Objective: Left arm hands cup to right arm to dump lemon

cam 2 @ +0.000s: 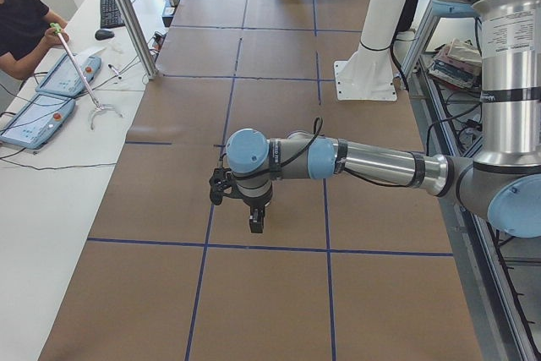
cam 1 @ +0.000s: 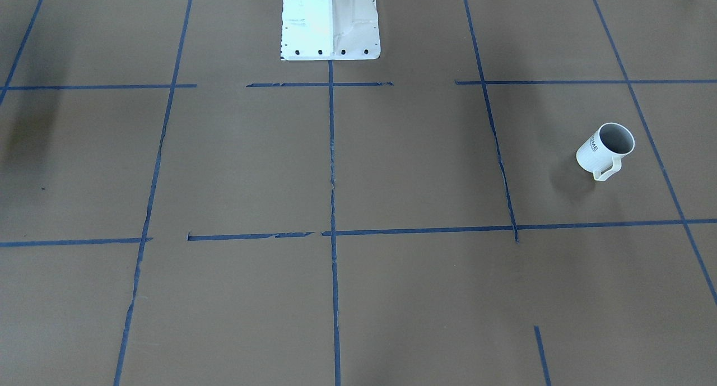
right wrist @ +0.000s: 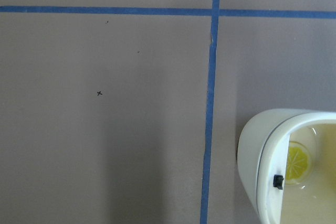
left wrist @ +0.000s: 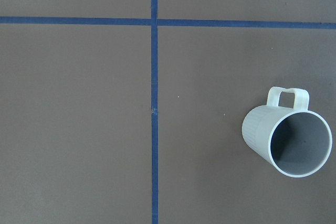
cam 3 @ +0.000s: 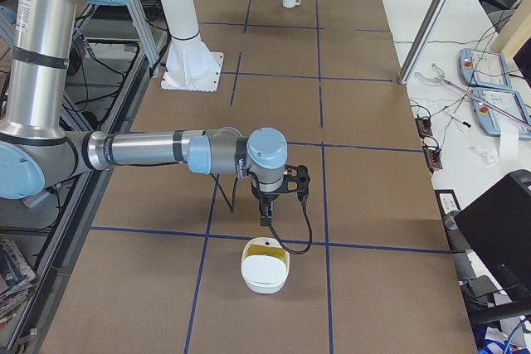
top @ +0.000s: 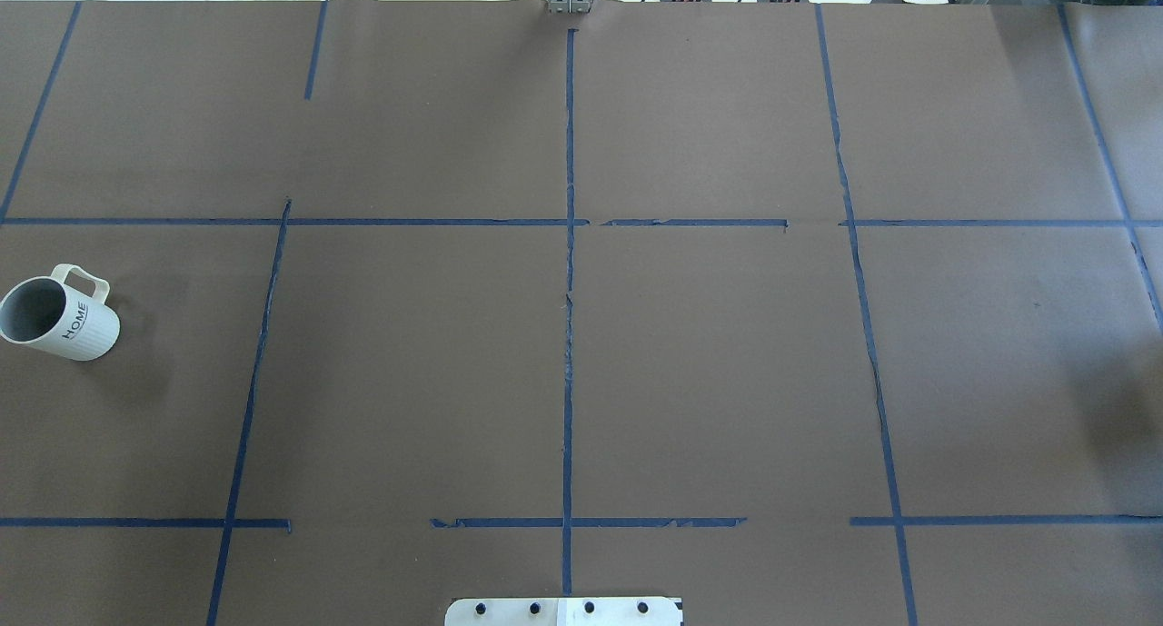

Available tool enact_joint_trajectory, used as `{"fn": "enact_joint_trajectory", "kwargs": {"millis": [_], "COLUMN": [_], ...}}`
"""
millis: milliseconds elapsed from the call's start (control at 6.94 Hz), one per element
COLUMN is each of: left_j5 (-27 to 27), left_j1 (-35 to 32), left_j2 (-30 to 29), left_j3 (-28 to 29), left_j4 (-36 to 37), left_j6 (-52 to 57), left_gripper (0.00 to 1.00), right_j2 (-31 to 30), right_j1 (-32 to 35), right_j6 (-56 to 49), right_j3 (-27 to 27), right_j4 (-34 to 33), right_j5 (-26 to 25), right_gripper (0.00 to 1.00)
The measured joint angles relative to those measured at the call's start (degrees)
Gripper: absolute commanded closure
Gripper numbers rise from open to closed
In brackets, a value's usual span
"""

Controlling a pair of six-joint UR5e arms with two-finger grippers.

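The cup (top: 64, 322) stands upright on the table (top: 727, 381) with its handle turned away from the robot. It sits below the left gripper (cam 2: 255, 224) and off to one side, clear of it, with its grey inside open to the left wrist camera. The lemon (right wrist: 296, 162) lies in a white bowl (cam 3: 265, 275) below and just to the side of the right gripper (cam 3: 265, 215), at the table end opposite the cup. Jaws, both grippers: cannot tell how they stand, since each shows only in a side view.
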Motion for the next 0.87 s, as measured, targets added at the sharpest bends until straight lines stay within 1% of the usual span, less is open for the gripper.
{"fn": "enact_joint_trajectory", "kwargs": {"millis": [144,288,865], "left_j5": [0.04,0.16,0.33], "left_j1": [-0.01,0.05,0.14], "left_j2": [1.05,1.55,1.71], "left_j3": [-1.66,-2.4,-2.65], "left_j4": [0.01,0.0,-0.07], "left_j6": [-0.01,-0.05,-0.09], "left_gripper": [0.0,0.0,0.0], "right_j2": [0.63,0.78,0.78], "right_j1": [-1.08,-1.58,-1.85], "right_j6": [0.05,0.1,0.26], "right_j3": [0.89,1.19,1.15], "right_j4": [-0.32,-0.44,-0.26], "right_j5": [-2.55,-3.58,-2.96], "right_gripper": [0.0,0.0,0.0]}}
